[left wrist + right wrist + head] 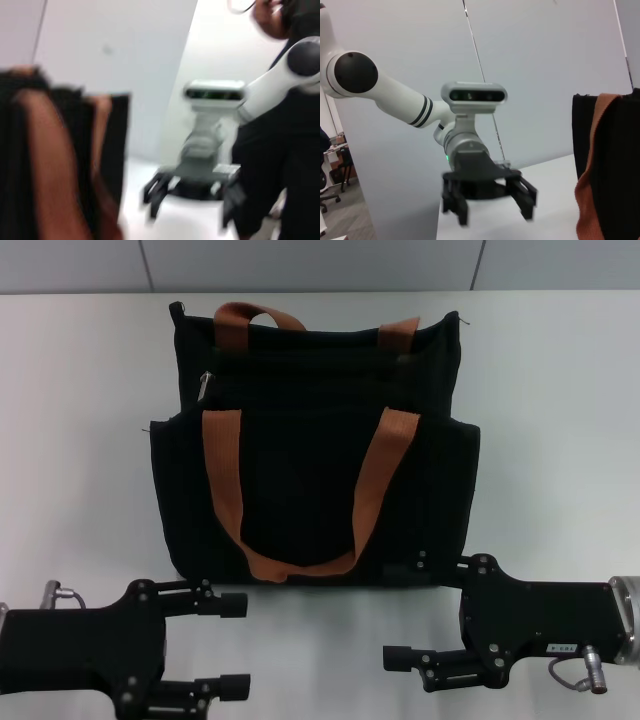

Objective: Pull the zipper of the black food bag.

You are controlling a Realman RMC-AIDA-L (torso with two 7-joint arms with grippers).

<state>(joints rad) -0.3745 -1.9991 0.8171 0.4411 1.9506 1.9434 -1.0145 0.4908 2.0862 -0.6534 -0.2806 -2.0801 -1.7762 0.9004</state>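
Note:
The black food bag (310, 475) lies on the white table (80, 440) with its orange-brown handles (372, 490) across it. The zipper (207, 383), a small silver tab, sits near the bag's far left top edge. My left gripper (237, 645) is open and empty in front of the bag's near left corner, apart from it. My right gripper (408, 612) is open and empty at the bag's near right corner, its upper finger close to the bag's bottom edge. The bag's edge also shows in the left wrist view (65, 160) and the right wrist view (615, 165).
The left wrist view shows the right gripper (190, 195) farther off. The right wrist view shows the left gripper (490, 200) and its white arm (395, 105). A grey wall (300, 260) runs behind the table. A person in black (280, 150) stands beyond the table.

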